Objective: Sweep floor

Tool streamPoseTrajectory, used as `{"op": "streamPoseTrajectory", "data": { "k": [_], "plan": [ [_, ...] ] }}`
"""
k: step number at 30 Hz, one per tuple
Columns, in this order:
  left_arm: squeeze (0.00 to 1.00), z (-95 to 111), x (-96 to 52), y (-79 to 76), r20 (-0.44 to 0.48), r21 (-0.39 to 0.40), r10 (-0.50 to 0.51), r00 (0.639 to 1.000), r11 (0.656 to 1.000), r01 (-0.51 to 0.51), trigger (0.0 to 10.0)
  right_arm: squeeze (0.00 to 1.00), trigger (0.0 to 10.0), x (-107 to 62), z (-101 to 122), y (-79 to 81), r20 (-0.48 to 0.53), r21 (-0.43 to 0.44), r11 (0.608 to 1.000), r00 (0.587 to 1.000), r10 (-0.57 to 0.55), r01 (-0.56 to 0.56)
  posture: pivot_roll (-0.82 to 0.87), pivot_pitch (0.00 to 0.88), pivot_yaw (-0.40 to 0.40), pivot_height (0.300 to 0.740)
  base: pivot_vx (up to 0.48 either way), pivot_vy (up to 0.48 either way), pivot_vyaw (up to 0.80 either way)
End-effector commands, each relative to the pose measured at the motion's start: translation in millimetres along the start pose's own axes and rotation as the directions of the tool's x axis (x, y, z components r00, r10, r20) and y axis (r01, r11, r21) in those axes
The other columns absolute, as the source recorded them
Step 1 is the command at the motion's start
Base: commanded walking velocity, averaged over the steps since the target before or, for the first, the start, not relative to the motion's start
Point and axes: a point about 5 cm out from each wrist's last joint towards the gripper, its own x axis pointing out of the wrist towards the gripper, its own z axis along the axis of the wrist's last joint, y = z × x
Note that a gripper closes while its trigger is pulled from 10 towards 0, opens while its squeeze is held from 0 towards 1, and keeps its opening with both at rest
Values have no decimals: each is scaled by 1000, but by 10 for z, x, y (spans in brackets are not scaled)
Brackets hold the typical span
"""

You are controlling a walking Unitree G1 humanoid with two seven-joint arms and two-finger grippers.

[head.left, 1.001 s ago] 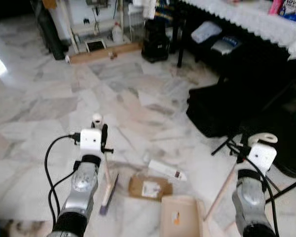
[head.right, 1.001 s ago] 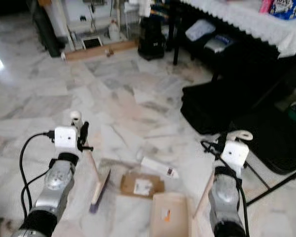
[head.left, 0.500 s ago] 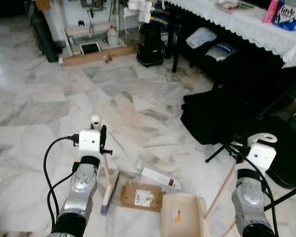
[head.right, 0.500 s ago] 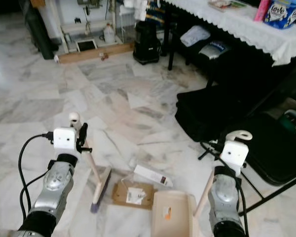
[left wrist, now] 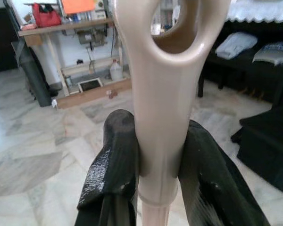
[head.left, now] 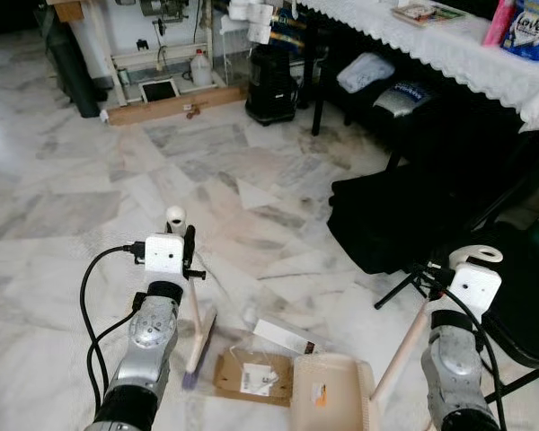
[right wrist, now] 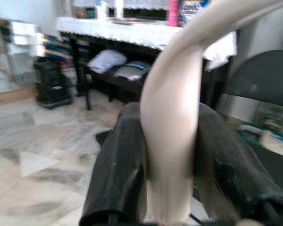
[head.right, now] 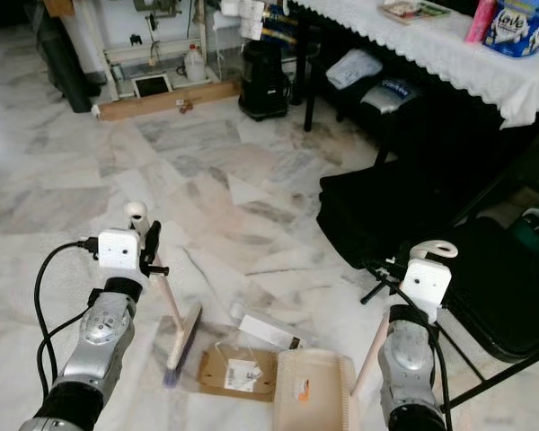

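Observation:
My left gripper (head.left: 187, 259) is shut on the beige broom handle (left wrist: 162, 108), its black fingers (left wrist: 114, 155) pressed on both sides. The broom head (head.left: 199, 346) rests on the marble floor just left of a flat brown cardboard piece (head.left: 250, 377). A long white box (head.left: 284, 334) lies just beyond the cardboard. My right gripper (head.left: 442, 289) is shut on the dustpan's pale handle (right wrist: 172, 127). The beige dustpan (head.left: 331, 402) sits on the floor with its mouth against the cardboard's right edge.
Black bags (head.left: 391, 211) and a dark folding chair (head.left: 521, 287) stand close on the right, with thin black legs (head.left: 400, 287) reaching toward the dustpan. A table with a white lace cloth (head.left: 449, 45) runs behind them. A black bin (head.left: 271, 81) and a wooden plank (head.left: 171, 101) sit at the back.
The whole view has shifted as I move forward. The cardboard and white box now lie nearer the broom head and dustpan. Both grippers keep their hold.

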Motion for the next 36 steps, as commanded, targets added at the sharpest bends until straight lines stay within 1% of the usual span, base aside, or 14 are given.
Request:
{"op": "streamPoseTrajectory", "data": {
  "k": [1, 5, 16, 18, 21, 23, 24, 25, 27, 30, 36],
  "plan": [
    [0, 79, 40, -5, 41, 4, -1, 999, 1000, 1, 10000, 0, 10000, 15, 37, -57, 21, 9, 1000, 1000, -23, 23, -26, 92, 5, 740, 307, 0, 0],
    [0, 73, 37, -6, 39, 5, -1, 999, 1000, 1, 10000, 0, 10000, 9, 31, -59, 19, 7, 1000, 1000, -22, 22, -26, 97, 5, 740, 306, 0, 0],
    [0, 79, 36, 10, 44, 4, 1, 999, 1000, -2, 10000, 0, 10000, -60, -10, -106, 11, -5, 1000, 1000, -26, 26, -28, 107, 8, 740, 0, 0, 0],
    [0, 76, 28, 7, 43, 4, 0, 999, 1000, 0, 10000, 0, 10000, -118, -38, -124, 5, -9, 1000, 1000, -22, 22, -30, 111, 7, 740, 0, 0, 0],
    [0, 76, 25, 6, 43, 4, -1, 999, 1000, 1, 10000, 0, 10000, -136, -45, -128, 3, -9, 1000, 1000, -21, 21, -30, 111, 7, 740, 0, 0, 0],
    [0, 76, 20, 3, 43, 3, -2, 999, 1000, 2, 10000, 0, 10000, -191, -61, -146, 2, -11, 1000, 1000, -16, 16, -32, 114, 6, 740, 0, 0, 0],
    [0, 76, 20, 3, 43, 3, -2, 999, 1000, 2, 10000, 0, 10000, -191, -61, -146, 2, -11, 1000, 1000, -16, 16, -32, 114, 6, 740, 0, 0, 0],
    [0, 75, 16, 1, 44, 1, -3, 999, 1000, 3, 10000, 0, 10000, -238, -68, -166, 2, -12, 1000, 1000, -9, 9, -34, 115, 5, 740, 0, 0, 0],
    [0, 73, 12, -3, 43, 0, -5, 999, 1000, 5, 10000, 0, 10000, -272, -64, -183, 1, -11, 1000, 1000, 4, -4, -36, 114, 4, 740, 0, 0, 0],
    [0, 71, 9, -11, 43, -2, -8, 999, 1000, 8, 10000, 0, 10000, -297, -60, -200, -1, -11, 1000, 1000, 17, -17, -41, 113, 5, 740, 0, 0, 0],
    [0, 68, 6, -37, 43, -7, -16, 999, 1000, 17, 10000, 0, 10000, -349, -97, -235, -39, -26, 997, 997, 69, -70, -44, 108, 2, 740, 0, 0, 0]
  ]
}}
